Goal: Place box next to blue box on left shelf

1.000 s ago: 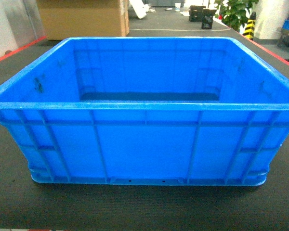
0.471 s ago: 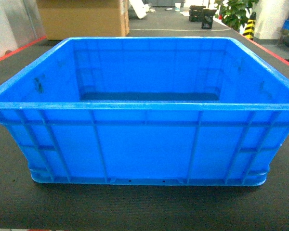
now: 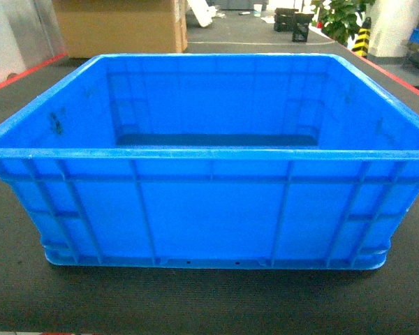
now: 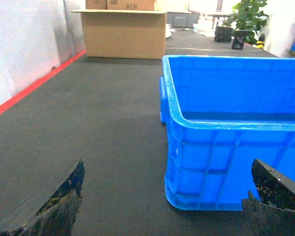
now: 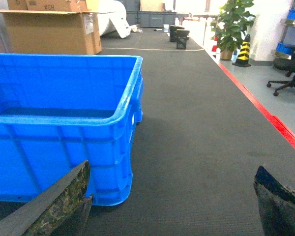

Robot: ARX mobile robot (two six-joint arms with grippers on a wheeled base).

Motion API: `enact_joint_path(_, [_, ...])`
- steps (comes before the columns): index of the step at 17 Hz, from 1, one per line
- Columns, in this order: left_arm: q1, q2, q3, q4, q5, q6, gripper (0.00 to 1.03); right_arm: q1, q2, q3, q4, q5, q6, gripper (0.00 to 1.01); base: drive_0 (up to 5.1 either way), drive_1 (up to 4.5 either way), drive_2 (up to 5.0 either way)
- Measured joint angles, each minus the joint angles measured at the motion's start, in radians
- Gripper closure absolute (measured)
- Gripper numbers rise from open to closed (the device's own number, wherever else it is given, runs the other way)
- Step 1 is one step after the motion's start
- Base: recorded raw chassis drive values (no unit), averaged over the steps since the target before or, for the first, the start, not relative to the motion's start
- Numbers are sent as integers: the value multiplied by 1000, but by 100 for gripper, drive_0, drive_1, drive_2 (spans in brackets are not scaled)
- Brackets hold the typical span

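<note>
Nothing done yet, by the look of it: box [image 3: 209, 209] resting on the dark floor mat [image 3: 195, 300], dead centre of the head view, open top up, empty inside. No shelf and no second blue box close by, so lifting, carrying and placing all left.

Left hand [image 4: 162, 196] low at about 7 o'clock of the box, fingers [image 4: 59, 201] spread wide, touching nothing, straddling the near left corner. Right hand [image 5: 172, 201] low at about 5 o'clock, likewise spread and empty, near right corner just inside its left finger. Cardboard carton [image 4: 123, 32] far back at 11 o'clock.
</note>
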Motion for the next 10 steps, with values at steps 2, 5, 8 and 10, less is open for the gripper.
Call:
enact_joint_path(2, [0, 0, 0, 0, 0, 0, 5, 0, 0, 0, 0, 0, 0, 3, 0, 0, 0])
enact_joint_path(5, [0, 0, 0, 0, 0, 0, 5, 0, 0, 0, 0, 0, 0, 3, 0, 0, 0])
enact_joint_path(8, [0, 0, 0, 0, 0, 0, 5, 0, 0, 0, 0, 0, 0, 3, 0, 0, 0])
enact_joint_path(10, [0, 0, 0, 0, 0, 0, 5, 0, 0, 0, 0, 0, 0, 3, 0, 0, 0])
